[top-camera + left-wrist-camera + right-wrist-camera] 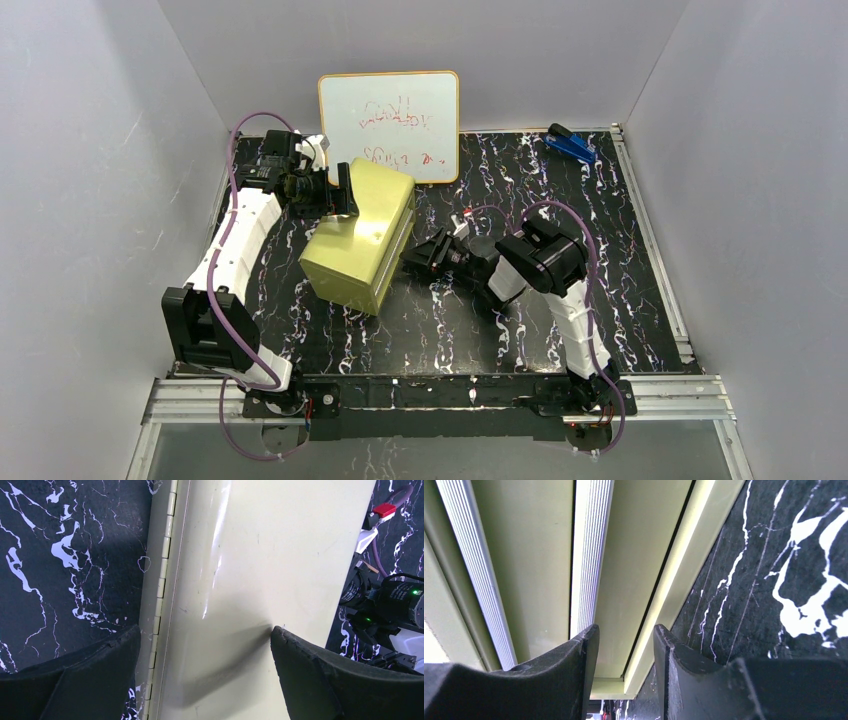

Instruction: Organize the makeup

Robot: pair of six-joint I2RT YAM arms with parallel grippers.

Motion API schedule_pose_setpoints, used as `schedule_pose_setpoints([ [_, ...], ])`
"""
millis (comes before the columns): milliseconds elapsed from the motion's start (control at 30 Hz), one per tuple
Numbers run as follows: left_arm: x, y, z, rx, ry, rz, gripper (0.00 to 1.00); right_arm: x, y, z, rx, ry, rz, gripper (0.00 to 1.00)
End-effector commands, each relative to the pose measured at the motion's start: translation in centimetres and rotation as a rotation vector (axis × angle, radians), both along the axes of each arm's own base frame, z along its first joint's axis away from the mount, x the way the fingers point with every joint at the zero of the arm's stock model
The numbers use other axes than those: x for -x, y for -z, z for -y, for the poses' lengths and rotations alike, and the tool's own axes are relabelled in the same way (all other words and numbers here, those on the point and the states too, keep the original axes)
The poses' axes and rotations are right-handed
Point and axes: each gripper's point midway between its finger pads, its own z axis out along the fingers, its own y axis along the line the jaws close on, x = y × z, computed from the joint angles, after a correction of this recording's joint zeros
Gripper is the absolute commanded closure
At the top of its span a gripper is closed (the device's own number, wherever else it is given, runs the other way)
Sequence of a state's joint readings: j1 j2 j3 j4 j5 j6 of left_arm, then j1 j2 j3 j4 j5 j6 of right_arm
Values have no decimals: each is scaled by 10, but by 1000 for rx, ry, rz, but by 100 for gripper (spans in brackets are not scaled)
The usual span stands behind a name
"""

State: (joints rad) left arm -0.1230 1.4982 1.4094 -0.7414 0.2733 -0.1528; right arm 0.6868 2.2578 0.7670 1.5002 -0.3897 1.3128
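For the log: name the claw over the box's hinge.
The left claw, spread above the yellow-green box at its hinge; the right claw sits low at the opposite side.

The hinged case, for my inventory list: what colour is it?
Pale yellow-green case; the top external view shows it best.

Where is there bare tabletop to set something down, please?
Free: the right side, between the right arm and the table's right rail, in front of the blue stapler; also the near strip between the olive hinged case and the front rail. Crowded: around the case, flanked by the left end effector and right end effector.
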Motion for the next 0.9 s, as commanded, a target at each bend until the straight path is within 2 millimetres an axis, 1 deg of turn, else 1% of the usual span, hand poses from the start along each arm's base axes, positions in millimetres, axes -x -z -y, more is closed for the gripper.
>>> schedule_pose_setpoints([
  [0, 12, 14, -13, -84, -9, -70, 2, -7, -53, -9, -123, -14, 151, 49],
  [233, 12, 14, -14, -86, -10, -73, 2, -17, -59, -21, -146, -20, 165, 51],
  [567, 13, 15, -14, -88, -11, -72, 2, -20, -52, -35, -147, -35, 151, 51],
  [600, 13, 15, -14, -88, -11, -74, 2, -20, -52, -36, -148, -36, 150, 54],
  [633, 13, 15, -14, -88, -11, -73, 2, -20, -51, -37, -148, -38, 148, 59],
  [767, 14, 16, -14, -89, -9, -73, 2, -19, -50, -40, -151, -41, 142, 93],
  [800, 14, 16, -14, -89, -9, -73, 2, -19, -50, -40, -153, -40, 142, 99],
  [867, 14, 16, -14, -89, -9, -73, 2, -18, -50, -40, -151, -43, 140, 99],
])
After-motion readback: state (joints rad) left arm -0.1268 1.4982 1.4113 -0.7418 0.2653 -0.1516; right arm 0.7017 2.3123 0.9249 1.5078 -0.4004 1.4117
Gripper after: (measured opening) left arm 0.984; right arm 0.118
